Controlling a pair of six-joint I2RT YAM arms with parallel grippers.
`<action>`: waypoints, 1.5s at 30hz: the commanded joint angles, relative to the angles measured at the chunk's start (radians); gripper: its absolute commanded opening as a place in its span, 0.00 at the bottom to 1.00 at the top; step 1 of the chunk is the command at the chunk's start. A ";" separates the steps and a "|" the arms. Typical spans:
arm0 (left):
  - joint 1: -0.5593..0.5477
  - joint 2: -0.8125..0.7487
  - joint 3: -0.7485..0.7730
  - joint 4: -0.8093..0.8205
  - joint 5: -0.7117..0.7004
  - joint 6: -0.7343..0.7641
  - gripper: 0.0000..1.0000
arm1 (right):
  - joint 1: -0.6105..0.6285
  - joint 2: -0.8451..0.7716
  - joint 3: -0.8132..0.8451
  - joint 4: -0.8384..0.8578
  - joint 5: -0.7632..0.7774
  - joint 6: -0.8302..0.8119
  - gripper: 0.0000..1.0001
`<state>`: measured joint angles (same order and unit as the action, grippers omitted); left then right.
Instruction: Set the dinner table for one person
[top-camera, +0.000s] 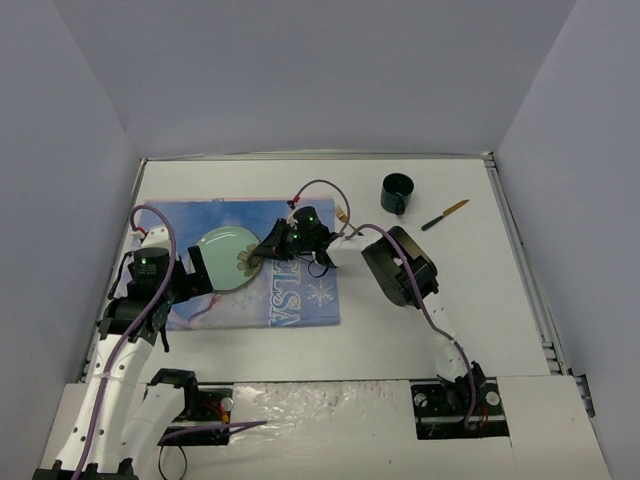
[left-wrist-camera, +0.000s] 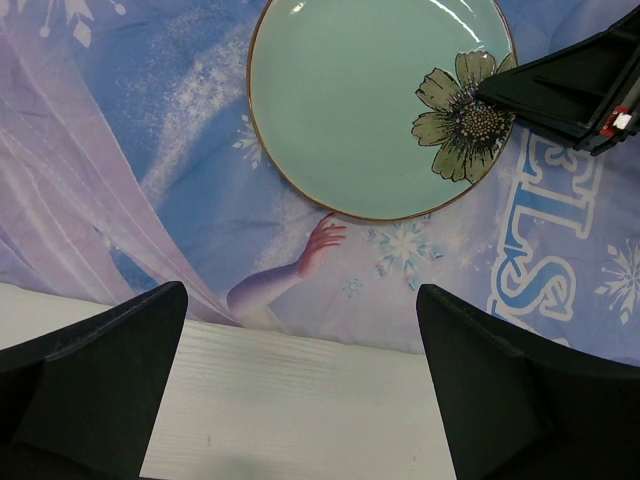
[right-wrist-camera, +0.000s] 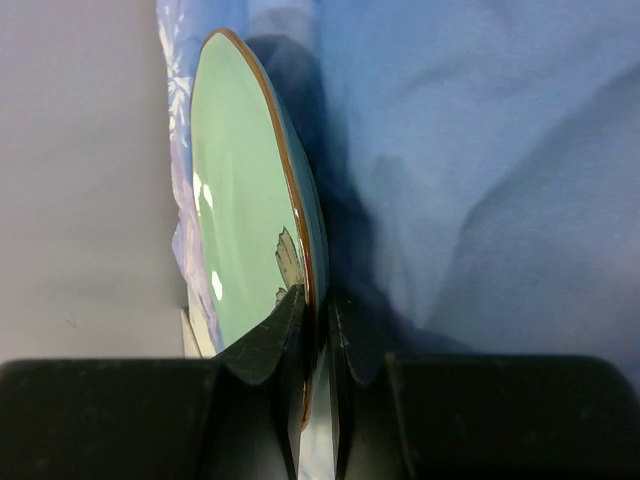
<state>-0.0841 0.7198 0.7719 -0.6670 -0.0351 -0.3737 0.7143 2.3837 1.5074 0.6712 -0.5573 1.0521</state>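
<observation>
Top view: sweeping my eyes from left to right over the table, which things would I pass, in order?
Green plate → right claw, pinching the plate's right rim → dark mug → knife.

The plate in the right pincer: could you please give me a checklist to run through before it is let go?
1. Right pincer shut on the rim of the plate: ok.
2. Plate over the placemat, inside its edges: ok.
3. Plate lying flat on the placemat, not lifted or tilted: cannot tell.
4. Left pincer open and apart from the plate, over the left part of the placemat: ok.
5. Mug and knife away from the placemat, at the far right of the table: ok.
</observation>
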 joint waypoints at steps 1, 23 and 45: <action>0.000 0.006 0.018 0.055 -0.014 0.004 0.97 | 0.002 -0.029 0.034 0.179 -0.041 0.030 0.00; 0.001 -0.003 0.014 0.050 -0.027 0.005 0.97 | -0.152 -0.346 -0.110 -0.280 0.152 -0.399 0.75; 0.004 -0.011 0.003 0.061 -0.026 0.010 0.97 | -0.548 -0.717 -0.252 -0.615 0.515 -0.991 0.81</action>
<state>-0.0841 0.7086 0.7589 -0.6605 -0.0528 -0.3729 0.2053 1.6301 1.2441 0.0605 -0.0806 0.1242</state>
